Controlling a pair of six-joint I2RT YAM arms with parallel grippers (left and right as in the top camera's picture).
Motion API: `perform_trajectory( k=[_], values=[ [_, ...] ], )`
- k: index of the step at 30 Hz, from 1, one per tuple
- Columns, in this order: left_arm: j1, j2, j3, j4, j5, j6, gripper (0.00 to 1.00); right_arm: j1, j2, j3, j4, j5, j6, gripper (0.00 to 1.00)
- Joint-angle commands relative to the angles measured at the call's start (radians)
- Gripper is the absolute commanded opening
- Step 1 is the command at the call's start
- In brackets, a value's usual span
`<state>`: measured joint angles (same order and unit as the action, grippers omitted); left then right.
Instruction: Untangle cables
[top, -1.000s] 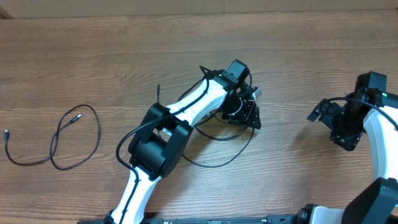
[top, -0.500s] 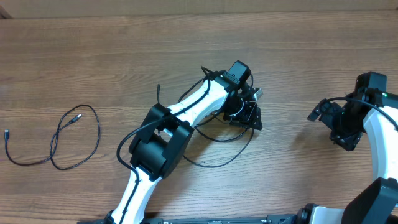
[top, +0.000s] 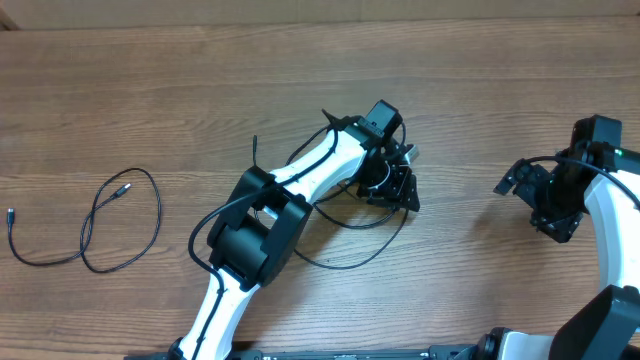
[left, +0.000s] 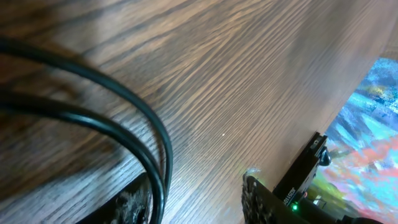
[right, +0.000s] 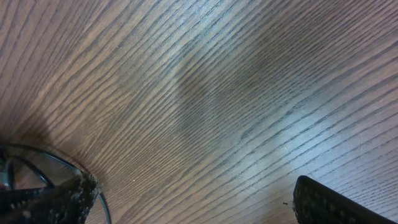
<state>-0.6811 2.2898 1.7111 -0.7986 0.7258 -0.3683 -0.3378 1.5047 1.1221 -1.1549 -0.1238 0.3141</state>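
Black loose cord (top: 159, 215) lies far left on the wooden table (top: 200, 90). It forms an open loop with both plug ends free, well apart from everything else. We judge it already separated and parked out of the work area.

Centre: the left gripper (top: 396, 186) sits low over a second cord (top: 350, 267), whose slack curves out from under the arm toward the near edge. In the left wrist view, two strands (left: 74, 116) of it run side by side and pass just beside one finger (left: 134, 206). Bare wood shows between the fingers, so the jaws stand apart and we see nothing pinched. We cannot tell whether the strands touch the finger. Likely reason for the pose: lining up on the paired strands to lift one clear.

Right: the right gripper (top: 548, 205) hovers near the table, well apart from both cords. Its fingers (right: 59, 198) are spread wide with only wood between them, holding nothing. We judge it is positioned to receive a cord end.
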Motion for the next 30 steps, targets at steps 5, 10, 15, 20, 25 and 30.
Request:
perform_trajectory(
  k=[5, 10, 15, 20, 25, 30],
  values=[
    [-0.014, 0.013, -0.043, 0.042, 0.074, -0.022, 0.43, 0.005, -0.001, 0.003, 0.002, -0.001, 0.003, 1.00],
    [-0.014, 0.013, -0.054, 0.106, 0.203, -0.021, 0.33, 0.005, -0.001, 0.003, 0.002, -0.001, 0.003, 1.00],
    [-0.014, 0.013, -0.054, 0.163, 0.309, -0.021, 0.32, 0.005, -0.001, 0.003, 0.002, -0.002, 0.003, 1.00],
    [-0.014, 0.013, -0.054, 0.164, 0.315, -0.021, 0.31, 0.005, -0.001, 0.003, 0.002, -0.001, 0.003, 1.00],
    [-0.014, 0.013, -0.054, 0.192, 0.451, -0.021, 0.04, 0.005, -0.001, 0.003, 0.002, -0.001, 0.003, 1.00],
    [-0.009, 0.012, -0.054, 0.220, 0.513, -0.021, 0.04, 0.005, -0.001, 0.003, 0.002, -0.001, 0.003, 1.00]
  ],
)
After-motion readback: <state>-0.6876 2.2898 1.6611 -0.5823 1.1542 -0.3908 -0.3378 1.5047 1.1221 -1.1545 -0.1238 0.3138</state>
